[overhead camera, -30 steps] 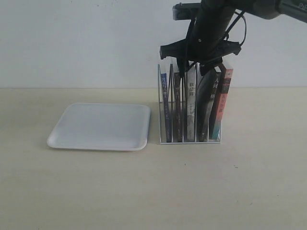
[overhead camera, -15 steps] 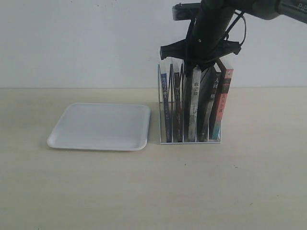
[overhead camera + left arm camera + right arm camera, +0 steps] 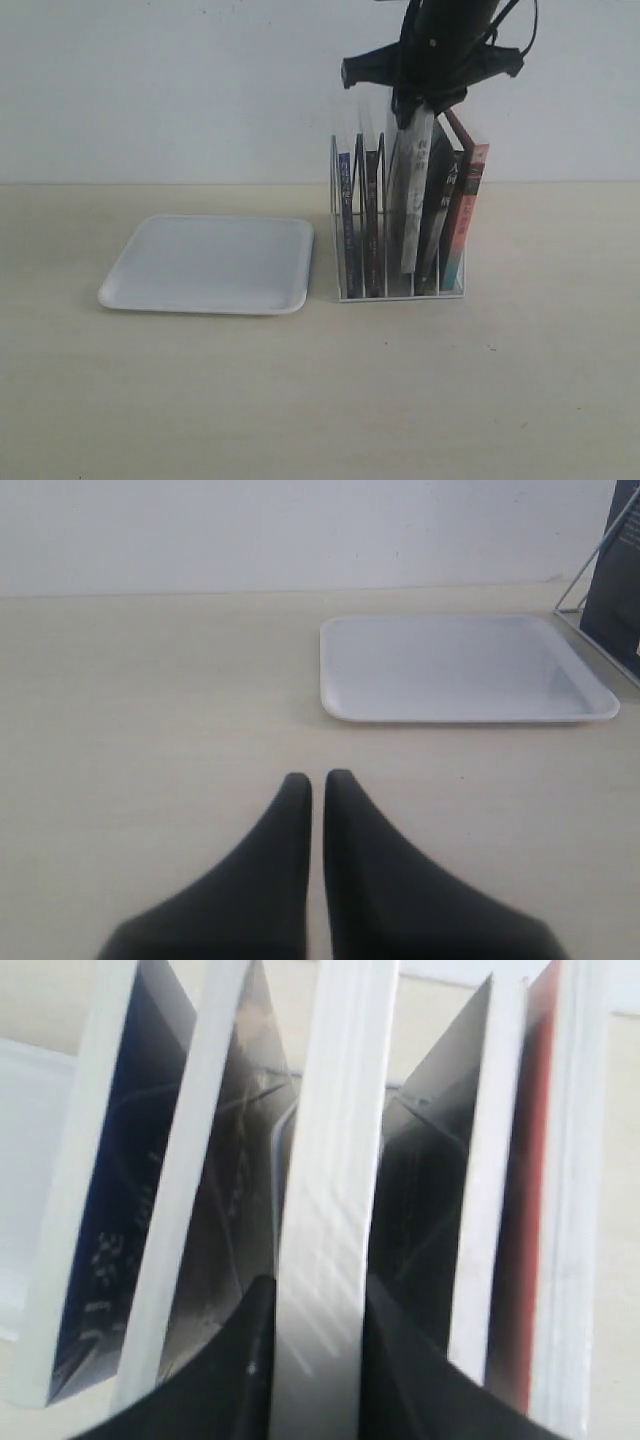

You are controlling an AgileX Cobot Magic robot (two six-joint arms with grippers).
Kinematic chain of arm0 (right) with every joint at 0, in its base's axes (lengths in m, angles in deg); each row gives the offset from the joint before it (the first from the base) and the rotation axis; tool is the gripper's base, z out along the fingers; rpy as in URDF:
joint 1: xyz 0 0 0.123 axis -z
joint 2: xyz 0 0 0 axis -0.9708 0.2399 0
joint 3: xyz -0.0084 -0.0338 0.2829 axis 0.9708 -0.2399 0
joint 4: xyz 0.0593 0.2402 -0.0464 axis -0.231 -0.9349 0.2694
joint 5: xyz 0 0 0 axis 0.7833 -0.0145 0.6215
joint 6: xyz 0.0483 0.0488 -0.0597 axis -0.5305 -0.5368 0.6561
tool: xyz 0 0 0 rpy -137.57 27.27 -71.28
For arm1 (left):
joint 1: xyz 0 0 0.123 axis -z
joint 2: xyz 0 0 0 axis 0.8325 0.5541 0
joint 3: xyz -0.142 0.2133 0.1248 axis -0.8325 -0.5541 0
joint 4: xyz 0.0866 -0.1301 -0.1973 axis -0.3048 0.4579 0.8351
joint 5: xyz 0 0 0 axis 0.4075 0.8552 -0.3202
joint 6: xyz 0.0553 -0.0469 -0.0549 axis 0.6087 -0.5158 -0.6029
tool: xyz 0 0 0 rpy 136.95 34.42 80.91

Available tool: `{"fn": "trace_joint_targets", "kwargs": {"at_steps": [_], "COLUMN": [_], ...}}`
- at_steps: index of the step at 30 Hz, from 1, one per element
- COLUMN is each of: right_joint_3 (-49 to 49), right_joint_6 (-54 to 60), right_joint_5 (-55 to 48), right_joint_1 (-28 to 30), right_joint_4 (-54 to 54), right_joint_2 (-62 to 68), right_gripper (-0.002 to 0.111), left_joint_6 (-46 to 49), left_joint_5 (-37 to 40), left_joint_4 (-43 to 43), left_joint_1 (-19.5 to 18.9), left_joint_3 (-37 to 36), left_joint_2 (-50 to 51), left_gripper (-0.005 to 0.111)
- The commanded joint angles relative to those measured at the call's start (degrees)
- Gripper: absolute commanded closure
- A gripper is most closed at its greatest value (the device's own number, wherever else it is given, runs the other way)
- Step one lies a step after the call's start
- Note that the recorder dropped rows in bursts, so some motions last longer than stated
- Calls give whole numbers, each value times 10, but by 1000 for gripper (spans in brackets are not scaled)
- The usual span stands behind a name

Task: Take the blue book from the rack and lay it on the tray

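Observation:
The blue book [image 3: 345, 215] stands in the leftmost slot of the white wire rack [image 3: 334, 225], and no gripper touches it. Its dark blue cover [image 3: 110, 1190] also shows in the right wrist view. My right gripper [image 3: 415, 112] hangs over the rack's middle, shut on the top of a grey-spined book [image 3: 413, 200]. That book is raised and tilted, its lower end above the rack floor. Both fingers press its covers from either side. The white tray [image 3: 200, 303] lies empty to the left of the rack. My left gripper [image 3: 318, 778] is shut on nothing, low over the table before the tray [image 3: 470, 718].
Black-spined books [image 3: 368, 215] and a red-and-teal-spined book [image 3: 462, 215] fill the other rack slots. A white wall stands close behind the rack. The rack's corner and the blue cover [image 3: 618, 590] show at the edge of the left wrist view.
My right gripper closed on the grey-spined book in the rack's middle and rose with it. The book now hangs higher and tilted. The blue book stayed in its slot.

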Motion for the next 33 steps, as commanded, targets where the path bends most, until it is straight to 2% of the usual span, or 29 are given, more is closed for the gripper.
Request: {"fn": "trace_joint_targets", "kwargs": {"at_steps": [1,33], "right_joint_3": [12,12], "right_joint_6": [7,7], "right_joint_5": [11,57], "right_joint_1": [0,0], "right_joint_4": [26,12], "right_joint_2": [-43,-46], "right_gripper": [109,109], "left_joint_6": [2,2], "left_joint_5": [-8,-8], "left_joint_4": [0,0], "left_joint_1": [-2,-2], "left_joint_3": [-2,-2], "left_joint_2": [-3,-3], "left_gripper": [103,103]}}
